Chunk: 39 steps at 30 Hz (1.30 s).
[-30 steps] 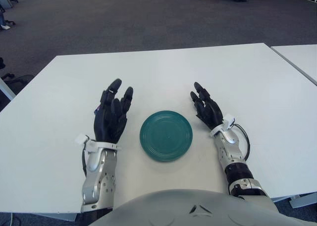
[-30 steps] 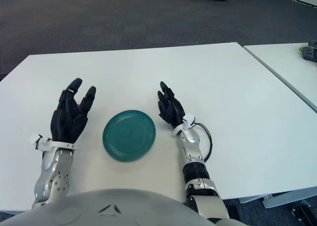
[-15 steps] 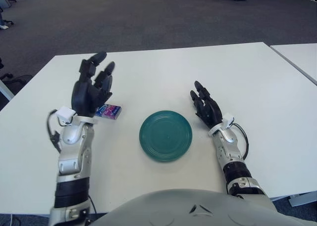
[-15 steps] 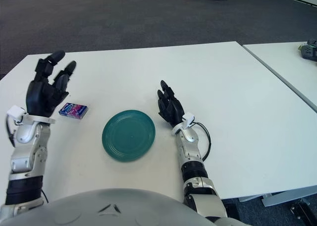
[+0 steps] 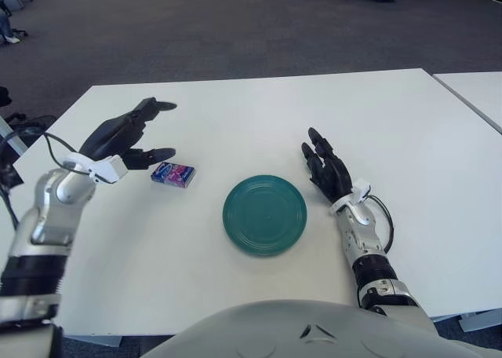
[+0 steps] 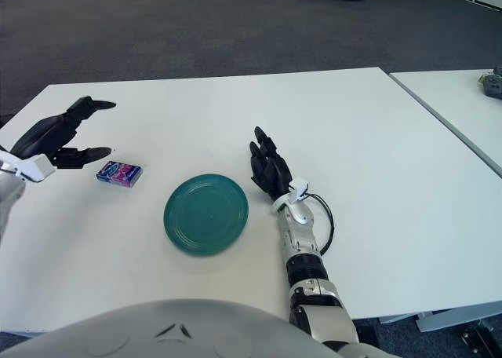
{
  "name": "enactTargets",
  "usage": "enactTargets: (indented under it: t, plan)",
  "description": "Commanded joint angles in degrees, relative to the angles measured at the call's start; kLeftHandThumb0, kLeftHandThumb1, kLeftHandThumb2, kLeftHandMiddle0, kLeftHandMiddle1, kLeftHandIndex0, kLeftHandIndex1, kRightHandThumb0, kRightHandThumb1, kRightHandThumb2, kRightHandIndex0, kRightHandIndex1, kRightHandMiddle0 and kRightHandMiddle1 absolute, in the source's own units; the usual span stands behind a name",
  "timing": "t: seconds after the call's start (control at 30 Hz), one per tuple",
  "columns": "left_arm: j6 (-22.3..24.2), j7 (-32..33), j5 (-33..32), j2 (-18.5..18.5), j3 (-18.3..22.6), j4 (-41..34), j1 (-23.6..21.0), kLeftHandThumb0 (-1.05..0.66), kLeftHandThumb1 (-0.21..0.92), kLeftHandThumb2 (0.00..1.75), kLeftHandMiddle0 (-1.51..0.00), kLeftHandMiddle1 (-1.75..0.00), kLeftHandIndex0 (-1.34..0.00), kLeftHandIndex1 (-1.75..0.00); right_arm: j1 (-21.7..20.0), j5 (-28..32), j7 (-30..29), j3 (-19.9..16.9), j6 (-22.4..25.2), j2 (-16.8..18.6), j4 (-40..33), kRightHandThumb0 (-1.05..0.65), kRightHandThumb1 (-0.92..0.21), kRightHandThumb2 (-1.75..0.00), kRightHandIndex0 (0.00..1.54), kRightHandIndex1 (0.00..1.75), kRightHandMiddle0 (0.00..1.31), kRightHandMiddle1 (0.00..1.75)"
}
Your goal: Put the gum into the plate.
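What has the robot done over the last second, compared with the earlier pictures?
The left hand swung away to the robot's left, uncovering the gum pack it had hidden, and now hovers beside it with fingers spread, holding nothing. The gum, the green plate and the right hand resting beside the plate stayed put.

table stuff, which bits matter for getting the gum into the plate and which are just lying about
Part of the job:
- gum pack, on the table left of the plate
- green plate, nothing in it
- left hand, open, raised beside the gum
- right hand, idle right of the plate

Just lying about:
- neighbouring table
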Motion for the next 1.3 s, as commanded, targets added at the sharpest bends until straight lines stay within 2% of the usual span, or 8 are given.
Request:
enactTargets:
  t: [0.0, 0.23, 0.4, 0.57, 0.7, 0.9, 1.03, 1.27]
  plan:
    - [-2.4, -0.6, 3.1, 1.9, -3.8, 3.7, -2.4, -1.05, 0.92, 0.45, -0.16, -0.01, 0.00, -0.42, 4.8, 1.5, 0.4, -0.4, 4.3, 1.4, 6.4, -0.80, -0.92, -0.46, 0.02, 0.00, 0.00, 0.16]
    - [-4.3, 3.3, 10.3, 3.5, -8.7, 8.9, -4.4, -1.05, 0.92, 0.41, -0.04, 0.00, 0.00, -0.25, 4.6, 0.8, 0.2, -0.1, 4.0, 0.9, 7.0, -0.76, -0.92, -0.50, 0.00, 0.00, 0.00, 0.14]
    - [-4.9, 4.1, 13.3, 4.3, -10.9, 11.6, -6.4, -1.05, 0.92, 0.39, -0.01, 0.00, 0.00, -0.30, 4.5, 0.5, -0.4, 0.0, 4.1, 0.7, 6.9, -0.77, -0.92, -0.51, 0.01, 0.00, 0.00, 0.14]
    - [-5.7, 3.8, 14.0, 4.1, -12.7, 15.5, -9.0, -1.05, 0.92, 0.37, 0.00, 0.00, 0.00, -0.37, 4.2, 1.1, 0.0, -0.4, 4.2, 0.5, 7.3, -0.78, -0.92, -0.49, 0.02, 0.00, 0.00, 0.16]
    - [-6.1, 3.7, 13.9, 3.8, -14.1, 18.4, -10.9, -1.05, 0.92, 0.36, 0.00, 0.00, 0.00, -0.35, 4.1, 0.5, -1.0, -0.4, 4.0, 0.4, 7.6, -0.77, -0.92, -0.46, 0.01, 0.00, 0.00, 0.14]
    - [-6.2, 3.5, 13.2, 2.6, -15.8, 22.7, -13.6, -1.05, 0.92, 0.36, 0.00, 0.00, 0.00, -0.25, 3.8, -1.7, -3.8, 0.3, 3.7, -0.2, 8.2, -0.79, -0.92, -0.48, 0.04, 0.01, 0.00, 0.16]
    - [-6.7, 3.1, 11.2, 0.4, -16.8, 28.2, -16.5, -1.05, 0.92, 0.33, 0.00, 0.00, 0.00, -0.15, 3.9, -3.6, -5.9, 0.9, 3.5, -0.6, 8.6, -0.80, -0.92, -0.50, 0.08, 0.02, 0.00, 0.21]
    - [-8.0, 4.6, 12.2, -1.4, -19.7, 34.1, -19.2, -1.05, 0.92, 0.31, 0.00, 0.00, 0.00, -0.09, 4.2, -4.8, -8.1, 1.3, 2.9, -0.4, 8.5, -0.80, -0.92, -0.42, 0.13, 0.02, 0.00, 0.19]
